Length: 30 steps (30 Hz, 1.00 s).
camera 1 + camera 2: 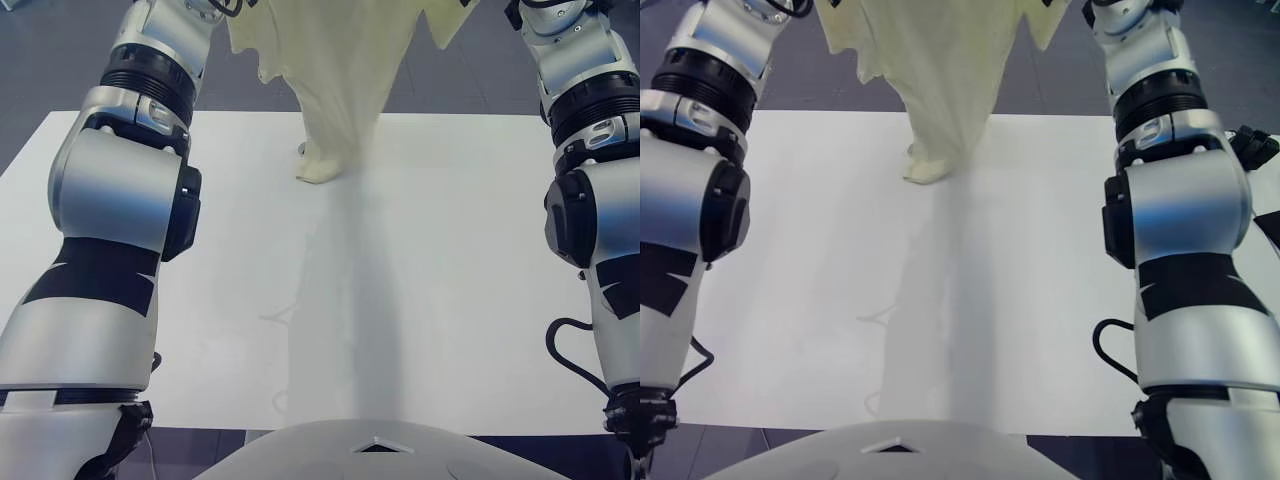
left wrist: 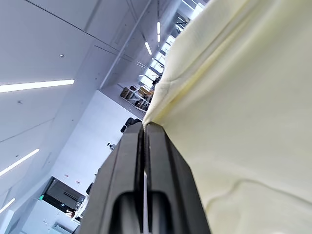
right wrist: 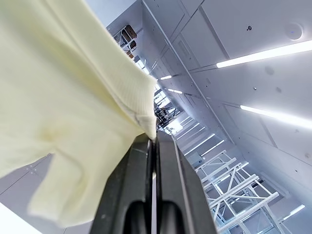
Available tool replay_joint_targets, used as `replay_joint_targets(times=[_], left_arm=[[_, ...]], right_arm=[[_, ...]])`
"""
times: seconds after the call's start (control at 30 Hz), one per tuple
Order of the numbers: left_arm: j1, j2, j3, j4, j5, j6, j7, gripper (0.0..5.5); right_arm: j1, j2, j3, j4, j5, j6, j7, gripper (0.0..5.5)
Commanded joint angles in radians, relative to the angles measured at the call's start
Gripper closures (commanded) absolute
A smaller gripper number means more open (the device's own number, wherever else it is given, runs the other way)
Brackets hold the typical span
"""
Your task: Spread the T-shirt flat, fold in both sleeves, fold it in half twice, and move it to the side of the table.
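A pale yellow T-shirt (image 1: 335,70) hangs in the air between my two raised arms, and its lowest end rests bunched on the far middle of the white table (image 1: 420,300). In the left wrist view my left gripper (image 2: 145,127) is shut on an edge of the T-shirt (image 2: 243,97). In the right wrist view my right gripper (image 3: 155,139) is shut on a hemmed corner of the T-shirt (image 3: 58,97). Both hands are up past the top of the eye views.
The white table spreads wide below the hanging cloth, with dark floor (image 1: 60,60) beyond its far edge. My forearms (image 1: 120,200) stand over the table's left and right sides.
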Motion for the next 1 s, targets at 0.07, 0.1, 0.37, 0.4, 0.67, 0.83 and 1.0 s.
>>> replay_joint_targets(times=[0.07,0.1,0.37,0.4,0.67,0.83,1.0], left_arm=[[0.069,0.022,-0.073,0.001,0.088,-0.074,-0.056,5.49],[0.093,0.022,-0.084,-0.004,0.097,-0.102,-0.086,5.49],[0.415,0.151,-0.047,-0.422,-0.145,-0.312,-0.775,5.49],[0.452,0.175,-0.038,-0.514,-0.189,-0.285,-0.846,5.49],[0.762,0.467,-0.042,-1.275,-0.539,0.039,-1.389,5.49],[0.972,0.545,-0.109,-1.46,-0.497,0.083,-1.448,5.49],[1.2,0.588,-0.191,-1.578,-0.365,0.067,-1.407,5.49]], right_arm=[[0.057,-0.033,0.026,0.003,-0.028,-0.046,0.137,5.5],[0.077,-0.042,0.028,-0.004,-0.028,-0.058,0.172,5.5],[0.332,-0.185,0.018,-0.298,0.097,-0.128,0.762,5.5],[0.36,-0.203,0.011,-0.362,0.125,-0.105,0.831,5.5],[0.768,-0.451,-0.002,-1.205,0.507,0.321,1.398,5.5],[1.025,-0.509,0.024,-1.472,0.55,0.446,1.405,5.5],[1.318,-0.532,0.086,-1.703,0.51,0.519,1.315,5.5]])
